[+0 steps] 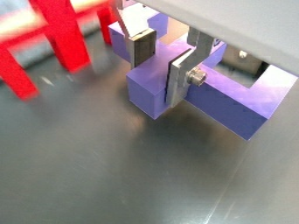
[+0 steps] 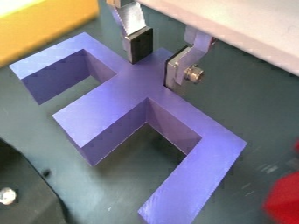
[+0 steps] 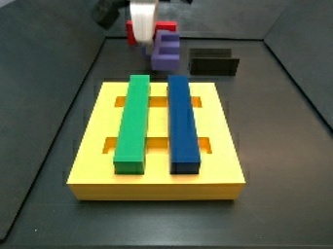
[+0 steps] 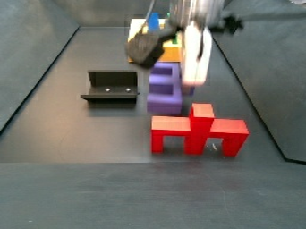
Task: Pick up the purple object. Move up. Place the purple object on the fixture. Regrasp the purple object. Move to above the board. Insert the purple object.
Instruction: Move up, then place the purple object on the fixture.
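Surface: dark grey floor.
Gripper: fingers straddling the blocky matte purple cross-shaped object, clamped on it.
Object: held above floor, beside red piece.

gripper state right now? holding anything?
Gripper: closed on the purple object, fingers straddling its central bar. They are clamped on it; the piece is held above the floor.
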{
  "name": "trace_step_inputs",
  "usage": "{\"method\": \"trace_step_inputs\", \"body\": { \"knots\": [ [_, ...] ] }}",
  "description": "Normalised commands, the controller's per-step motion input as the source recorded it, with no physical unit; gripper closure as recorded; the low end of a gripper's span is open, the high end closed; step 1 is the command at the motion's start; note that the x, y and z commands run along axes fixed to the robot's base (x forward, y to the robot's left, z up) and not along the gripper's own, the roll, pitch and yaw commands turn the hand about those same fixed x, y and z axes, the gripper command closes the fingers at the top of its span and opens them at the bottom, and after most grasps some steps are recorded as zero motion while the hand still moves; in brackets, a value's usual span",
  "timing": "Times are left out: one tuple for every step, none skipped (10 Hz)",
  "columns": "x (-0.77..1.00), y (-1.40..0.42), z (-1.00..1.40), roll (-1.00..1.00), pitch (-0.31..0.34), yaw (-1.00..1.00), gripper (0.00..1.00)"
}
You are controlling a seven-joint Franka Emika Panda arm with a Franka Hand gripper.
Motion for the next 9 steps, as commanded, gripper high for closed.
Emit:
{"method": "trace_step_inputs", "body": {
  "knots": [
    [-0.05,0.04,0.25,0.04,0.014,0.0,1.0],
    [0.0,0.0,0.0,0.0,-0.006,0.0,1.0],
    [0.0,0.0,0.0,0.0,-0.017,0.0,1.0],
    [0.05,0.0,0.0,0.0,0.029,0.0,1.0],
    [0.3,-0.09,0.0,-0.08,0.069,0.0,1.0],
    [0.43,-0.1,0.09,-0.31,0.071,0.0,1.0],
    [0.5,-0.15,0.31,-0.25,0.234,0.11,1.0],
    [0.53,-0.15,0.3,-0.2,0.331,0.27,1.0],
    [0.56,-0.08,0.24,-0.17,0.446,0.36,1.0]
  ]
}}
